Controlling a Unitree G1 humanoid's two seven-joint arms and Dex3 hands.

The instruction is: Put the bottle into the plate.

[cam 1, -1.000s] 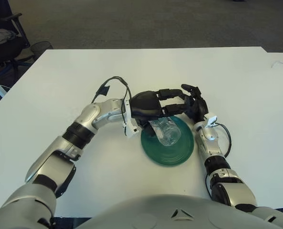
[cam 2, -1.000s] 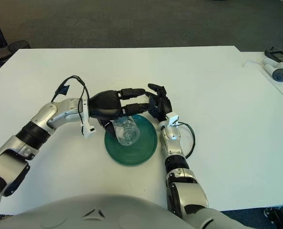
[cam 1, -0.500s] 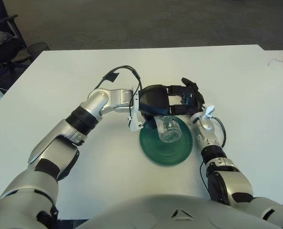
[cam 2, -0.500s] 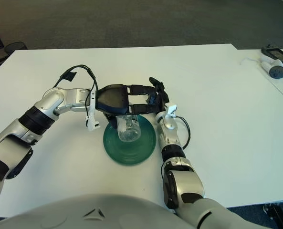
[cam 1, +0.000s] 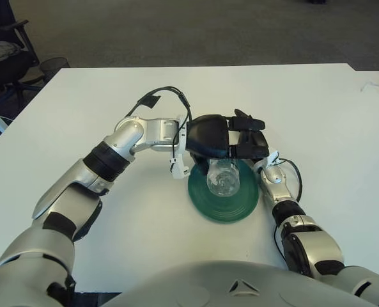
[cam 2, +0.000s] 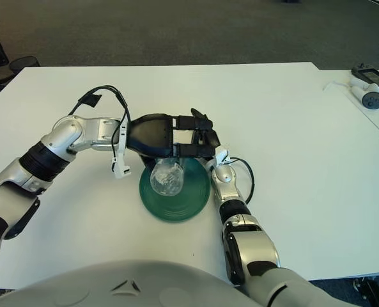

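Clear plastic marks the bottle (cam 1: 223,179), which sits over the green plate (cam 1: 224,203) on the white table (cam 1: 80,102), its bottom facing toward the robot; whether it rests on the plate or hangs just above it cannot be told. The left hand (cam 1: 209,135) reaches in from the left and covers the far end of the bottle, its black fingers (cam 2: 188,136) stretched out to the right over it. The right hand (cam 1: 253,142) is just beside the plate's far right edge, close against the left hand's fingers, so how far its own fingers are open cannot be made out. A black cable (cam 1: 160,96) loops above the left wrist.
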